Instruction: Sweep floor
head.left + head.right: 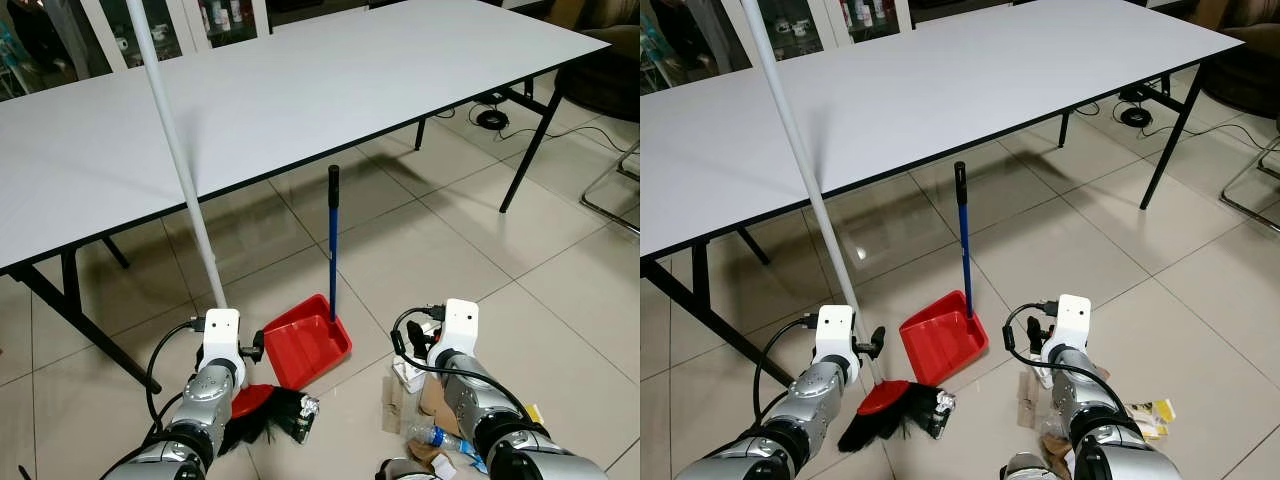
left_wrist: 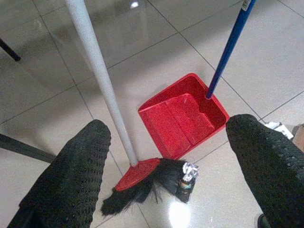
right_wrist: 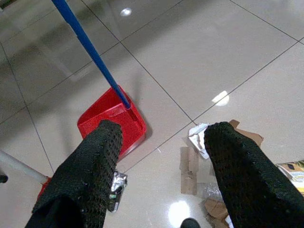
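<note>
The broom (image 1: 190, 190) stands just ahead of the left tool (image 2: 161, 156), its white pole rising steeply toward the upper left of the frame and leaning against the desk (image 1: 300, 100) edge, its red head and black bristles on the floor at lower centre. In the left wrist view the tool's two fingers (image 2: 71, 175) are spread wide and hold nothing, with the pole nearer one finger than the other. The red dustpan (image 1: 305, 345) lies on the floor touching the bristles, its blue handle (image 1: 332, 240) standing nearly upright, between the two arms. The right tool (image 3: 161, 166) is likewise spread wide and empty, hovering over scraps (image 3: 190, 166) of cardboard and wrappers at lower right of the frame; a small foil wrapper (image 2: 185, 178) sits against the bristles. The left arm looks nearer the broom, the right nearer the dustpan handle, so each pole would likely be taken across its upright axis. In the head views the tools' fingers are partly hidden beneath the wrists, the broom's top is cut off by the frame, and part of the litter is hidden behind the right forearm.
</note>
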You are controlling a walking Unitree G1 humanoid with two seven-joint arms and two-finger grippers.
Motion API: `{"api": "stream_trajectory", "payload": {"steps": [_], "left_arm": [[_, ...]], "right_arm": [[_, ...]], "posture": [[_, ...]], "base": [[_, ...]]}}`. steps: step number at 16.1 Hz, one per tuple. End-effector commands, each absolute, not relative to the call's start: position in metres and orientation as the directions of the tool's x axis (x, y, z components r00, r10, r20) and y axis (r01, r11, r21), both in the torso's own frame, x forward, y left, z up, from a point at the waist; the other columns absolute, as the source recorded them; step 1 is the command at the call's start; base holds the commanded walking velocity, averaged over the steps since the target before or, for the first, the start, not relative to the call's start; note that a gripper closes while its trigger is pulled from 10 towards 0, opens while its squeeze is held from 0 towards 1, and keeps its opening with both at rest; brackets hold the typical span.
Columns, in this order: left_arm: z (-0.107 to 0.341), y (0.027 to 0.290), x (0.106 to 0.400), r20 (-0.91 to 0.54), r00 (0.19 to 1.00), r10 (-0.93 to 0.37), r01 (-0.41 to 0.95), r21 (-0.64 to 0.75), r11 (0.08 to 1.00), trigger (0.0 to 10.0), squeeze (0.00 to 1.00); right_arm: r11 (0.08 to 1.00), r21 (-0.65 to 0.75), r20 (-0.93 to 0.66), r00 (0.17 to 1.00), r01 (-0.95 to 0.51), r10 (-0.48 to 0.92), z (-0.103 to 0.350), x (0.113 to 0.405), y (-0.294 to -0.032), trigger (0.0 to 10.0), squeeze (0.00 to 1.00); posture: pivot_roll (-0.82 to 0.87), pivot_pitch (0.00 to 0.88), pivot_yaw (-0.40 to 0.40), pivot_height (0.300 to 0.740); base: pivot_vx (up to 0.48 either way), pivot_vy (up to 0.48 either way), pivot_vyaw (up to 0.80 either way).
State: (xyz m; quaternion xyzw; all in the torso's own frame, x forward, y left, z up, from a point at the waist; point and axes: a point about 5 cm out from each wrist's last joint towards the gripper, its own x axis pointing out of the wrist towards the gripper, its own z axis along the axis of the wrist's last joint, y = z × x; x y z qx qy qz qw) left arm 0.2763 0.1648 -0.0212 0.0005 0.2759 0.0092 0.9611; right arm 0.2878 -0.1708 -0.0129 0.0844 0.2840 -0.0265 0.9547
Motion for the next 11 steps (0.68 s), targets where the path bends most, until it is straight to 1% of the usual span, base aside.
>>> {"api": "stream_trajectory", "payload": {"steps": [1,2,3,4,11], "left_arm": [[-0.023,0.169,0.275,-0.542,0.840,0.035,-0.026,0.023,0.999,10.0,0.00],[-0.023,0.169,0.275,-0.542,0.840,0.035,-0.026,0.023,0.999,10.0,0.00],[-0.023,0.180,0.272,-0.533,0.843,0.066,-0.054,0.038,0.998,10.0,0.00],[-0.024,0.194,0.267,-0.522,0.847,0.103,-0.087,0.055,0.995,10.0,0.00],[-0.023,0.197,0.267,-0.517,0.849,0.110,-0.093,0.058,0.994,10.0,0.00]], "right_arm": [[0.985,0.143,-0.552,0.834,0.099,-0.004,-0.014,0.287,-0.170,10.0,0.00],[0.985,0.143,-0.552,0.834,0.099,-0.004,-0.014,0.287,-0.170,10.0,0.00],[0.988,0.141,-0.554,0.832,0.070,0.020,-0.014,0.288,-0.165,10.0,0.00],[0.988,0.148,-0.555,0.830,0.039,0.051,-0.013,0.289,-0.158,10.0,0.00],[0.988,0.150,-0.558,0.828,0.039,0.052,-0.014,0.288,-0.158,10.0,0.00]], "posture": [[-0.28,0.028,0.111,0.740],[-0.28,0.028,0.111,0.740],[-0.23,0.026,0.104,0.740],[-0.23,0.025,0.103,0.740],[-0.23,0.030,0.104,0.740]], "base": [[0.000,0.000,0.00],[0.000,0.000,0.00],[0.000,0.000,0.00],[0.000,0.000,0.00],[0.000,0.000,0.00]]}}
